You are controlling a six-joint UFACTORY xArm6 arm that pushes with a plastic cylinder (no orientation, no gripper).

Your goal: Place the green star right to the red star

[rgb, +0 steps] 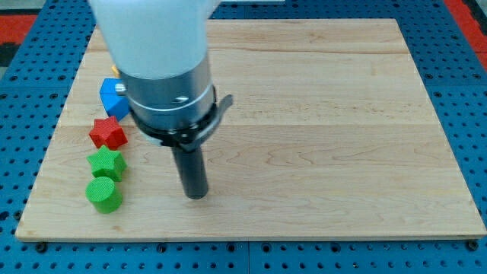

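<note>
The red star (108, 133) lies near the board's left edge. The green star (106, 163) lies just below it in the view, almost touching it. My tip (197, 195) stands on the board to the right of the green star and a little lower, well apart from it. The arm's wide body hides the board above the tip.
A green cylinder (103, 194) sits just below the green star. A blue cube (113, 97) sits above the red star, partly hidden by the arm, with a sliver of yellow (114, 69) above it. The wooden board (327, 137) lies on a blue pegboard.
</note>
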